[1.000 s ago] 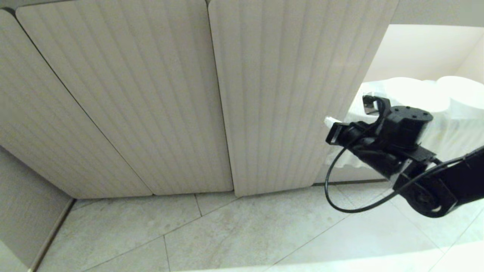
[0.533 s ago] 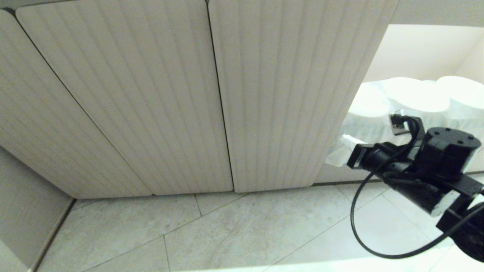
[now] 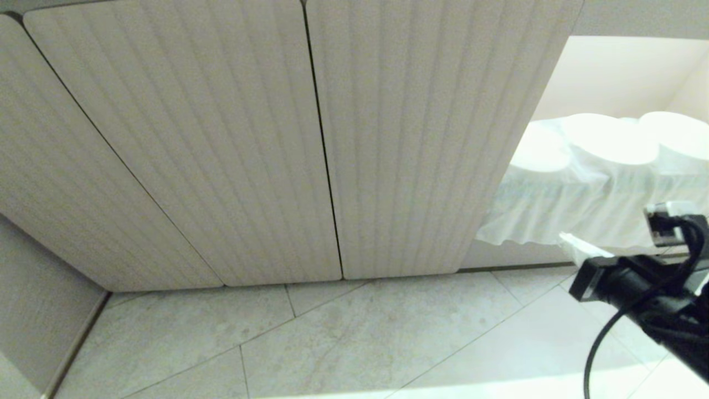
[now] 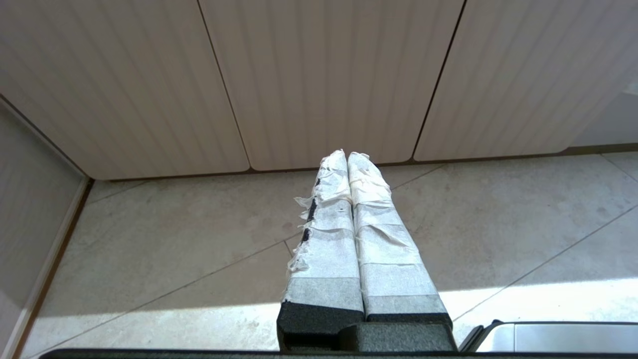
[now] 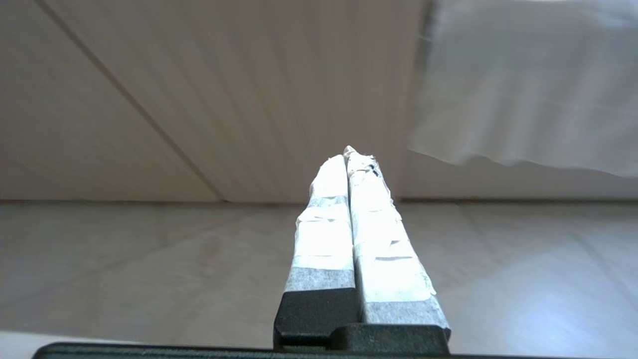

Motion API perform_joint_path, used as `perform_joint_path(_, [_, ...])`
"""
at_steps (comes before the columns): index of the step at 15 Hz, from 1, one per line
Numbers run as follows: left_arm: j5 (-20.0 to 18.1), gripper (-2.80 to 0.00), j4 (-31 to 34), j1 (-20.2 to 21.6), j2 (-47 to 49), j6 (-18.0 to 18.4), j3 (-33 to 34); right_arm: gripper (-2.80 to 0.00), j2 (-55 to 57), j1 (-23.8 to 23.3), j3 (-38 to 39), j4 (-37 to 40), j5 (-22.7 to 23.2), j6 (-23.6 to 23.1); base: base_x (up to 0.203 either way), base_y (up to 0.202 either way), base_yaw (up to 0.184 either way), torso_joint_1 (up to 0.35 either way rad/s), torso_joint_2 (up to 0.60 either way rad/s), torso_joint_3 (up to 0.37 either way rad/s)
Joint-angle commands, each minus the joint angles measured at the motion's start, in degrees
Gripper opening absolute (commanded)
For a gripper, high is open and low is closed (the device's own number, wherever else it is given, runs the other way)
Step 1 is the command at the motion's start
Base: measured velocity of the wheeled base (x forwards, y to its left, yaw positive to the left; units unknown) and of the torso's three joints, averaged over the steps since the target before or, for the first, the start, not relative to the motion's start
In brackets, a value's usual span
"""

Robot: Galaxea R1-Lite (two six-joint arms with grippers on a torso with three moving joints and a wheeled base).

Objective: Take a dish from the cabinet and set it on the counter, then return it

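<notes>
The cabinet [image 3: 609, 72] is standing open at about 3 o'clock in the head view. The pale beige door [image 3: 421, 144] beside it, ribbed with up-and-down lines, is shut at 12 o'clock. Inside, round white bowls [image 3: 606, 138] are sitting side by side on a white sheet [image 3: 554, 210] that is hanging over the shelf edge. Which one is the dish is too hard to tell.

Both grippers, the right gripper [image 5: 349, 154] and the left gripper [image 4: 347, 155], have black bases and fingers wrapped in white tape (fraying in places); a black cable [image 3: 609, 332] loops off the right arm.
</notes>
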Motion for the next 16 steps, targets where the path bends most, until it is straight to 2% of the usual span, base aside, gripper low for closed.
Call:
perform_joint_path(1, [-0.02,-2.80,-0.02,0.00,-0.02,0.00,0.00,-2.80,-4.96,0.04,4.14,-0.36,-2.35,-1.14,0.000,0.000,0.000,0.000,0.00,0.000])
perform_joint_path(6, [-0.02,-2.80,-0.02,0.00,-0.02,0.00,0.00,-2.80,-9.14,0.04,11.39,-0.05,-5.94,-3.52,0.000,0.000,0.000,0.000,0.00,0.000])
perform_joint_path(10, [-0.02,-2.80,-0.02,0.00,-0.02,0.00,0.00,-2.80,-12.13,-0.14,12.12,2.68,-6.68,-3.17,0.000,0.000,0.000,0.000,0.00,0.000])
perform_joint_path(13, [-0.02,-2.80,-0.02,0.00,-0.02,0.00,0.00,-2.80,-16.69,-0.14,12.12,8.89,-12.28,-3.44,0.000,0.000,0.000,0.000,0.00,0.000])
perform_joint_path(16, [-0.02,-2.80,-0.02,0.00,-0.02,0.00,0.00,-2.80,-26.67,-0.25,12.12,18.71,-14.01,-4.66,0.000,0.000,0.000,0.000,0.00,0.000])
